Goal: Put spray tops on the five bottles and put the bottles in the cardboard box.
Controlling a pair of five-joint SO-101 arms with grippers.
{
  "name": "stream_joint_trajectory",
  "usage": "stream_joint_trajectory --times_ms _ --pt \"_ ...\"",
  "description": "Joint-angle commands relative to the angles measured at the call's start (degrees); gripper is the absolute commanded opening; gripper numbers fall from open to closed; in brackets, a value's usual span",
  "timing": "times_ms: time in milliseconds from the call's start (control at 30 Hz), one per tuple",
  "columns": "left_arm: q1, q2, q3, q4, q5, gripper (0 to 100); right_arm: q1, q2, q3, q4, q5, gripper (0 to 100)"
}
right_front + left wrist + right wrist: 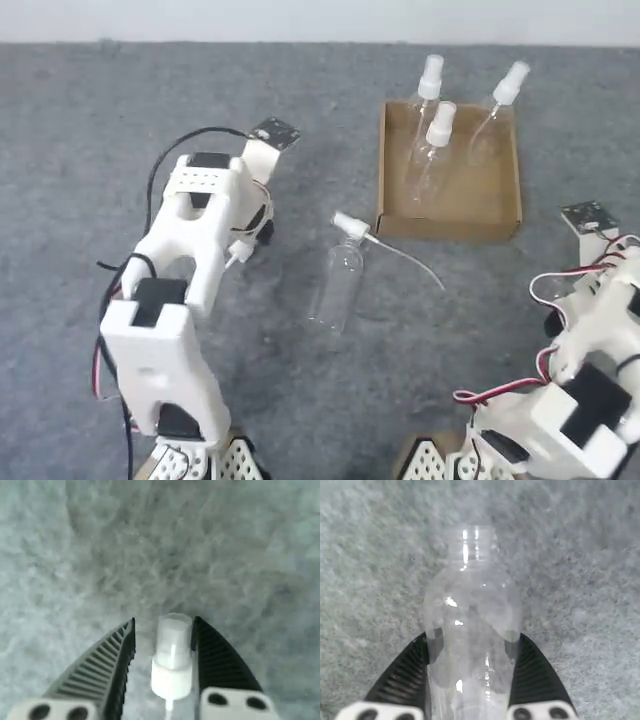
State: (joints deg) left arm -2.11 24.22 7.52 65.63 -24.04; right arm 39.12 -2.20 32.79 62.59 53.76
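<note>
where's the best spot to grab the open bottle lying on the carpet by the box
Probably the bottle is best taken around the middle of its body, coming down from above with the claw spanning its width. It lies on its side, so its round flanks are exposed there. Stay off the neck end: a loose spray top lies just beside it, toward the cardboard box.

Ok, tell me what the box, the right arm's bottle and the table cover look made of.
Cardboard box: brown matte cardboard, raw edges. Held bottle: clear glossy plastic, probably; the cover shows through, bright glints. Table cover: grey fuzzy fabric, perhaps felt or carpet.
</note>
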Motion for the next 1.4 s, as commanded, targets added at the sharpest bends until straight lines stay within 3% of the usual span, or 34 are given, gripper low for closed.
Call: stream_joint_trajectory --times_ms 0,233,400,667,867,1067,1267,1367 --pt "-0.4 -0.1 -2.7 -1.0 -1.1 15 0.7 -0.9 -3.6 0.4 0.7 0.6" --pt "0.2 -0.4 -2.9 1.9 1.9 1 0.6 -0.9 -3.6 0.6 0.7 0.6" --pt "0.6 -7.1 -0.6 3.0 9.0 1 0.7 -1.3 -3.6 0.6 0.7 0.6" --pt "12.4 -22.1 11.7 1.3 24.4 1 0.7 -0.9 -3.6 0.2 0.7 0.6" --pt "13.5 -21.7 13.3 -1.8 31.9 1 0.9 -1.3 -3.6 0.7 0.4 0.6" --pt "14.0 -19.8 17.8 -7.6 32.5 1 0.9 -1.0 -3.6 0.7 0.4 0.6" --pt "13.5 -19.9 19.2 -8.3 30.6 1 0.8 -1.5 -3.8 0.7 0.4 0.8" --pt "13.4 -19.5 19.3 -8.0 30.2 1 1.0 -1.5 -3.8 0.7 0.4 5.6"
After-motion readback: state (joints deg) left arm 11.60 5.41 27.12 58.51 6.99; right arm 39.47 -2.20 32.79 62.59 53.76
